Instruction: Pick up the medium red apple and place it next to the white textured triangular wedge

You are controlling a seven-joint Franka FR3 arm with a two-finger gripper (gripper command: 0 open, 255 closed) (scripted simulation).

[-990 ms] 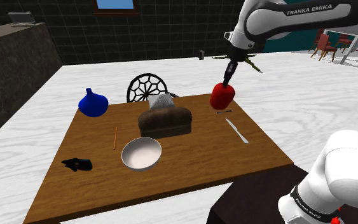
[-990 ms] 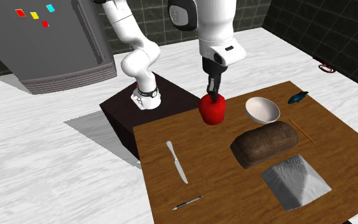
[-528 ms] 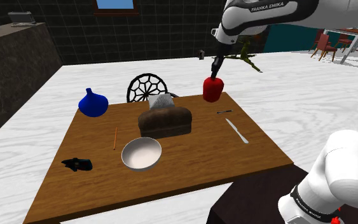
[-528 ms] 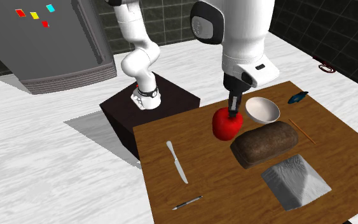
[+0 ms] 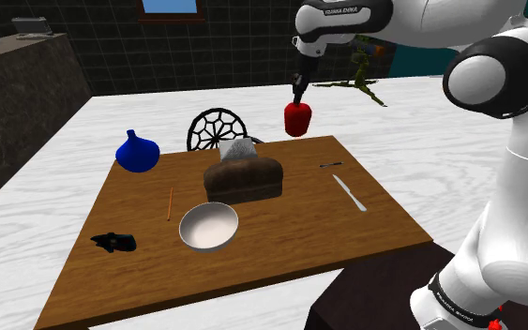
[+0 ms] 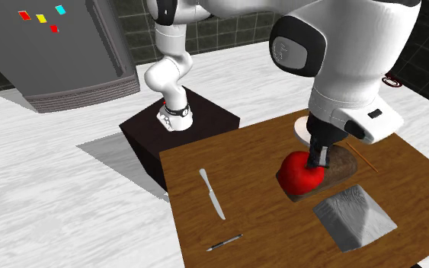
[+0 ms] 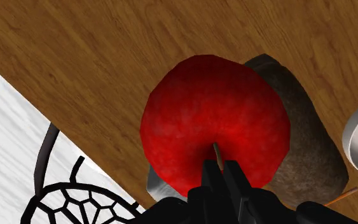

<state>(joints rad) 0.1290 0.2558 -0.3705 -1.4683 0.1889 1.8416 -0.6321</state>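
Observation:
A red apple (image 5: 297, 119) hangs in the air above the far edge of the wooden table (image 5: 280, 225), with my gripper (image 5: 297, 98) shut on its stem. In the second exterior view the apple (image 6: 302, 173) hangs in front of the brown loaf (image 6: 344, 161), under the gripper (image 6: 317, 161). The wrist view has the apple (image 7: 215, 124) right under the closed fingers (image 7: 220, 179), above the loaf (image 7: 304, 146). The white textured wedge (image 6: 353, 216) lies flat on the table past the loaf; in the shoulder view the wedge (image 5: 237, 149) peeks out behind the loaf (image 5: 244, 178).
A white bowl (image 5: 208, 225), a blue vase (image 5: 137, 152), a thin orange stick (image 5: 170, 202), a black object (image 5: 113, 243), a knife (image 5: 349, 191) and a pen (image 5: 331, 165) lie on the table. A round wire chair back (image 5: 217, 127) stands behind the table's far edge.
The arm has carried the apple up and toward the shoulder view's left, from over the table between the knife and the loaf to above the far edge near the loaf and wedge.

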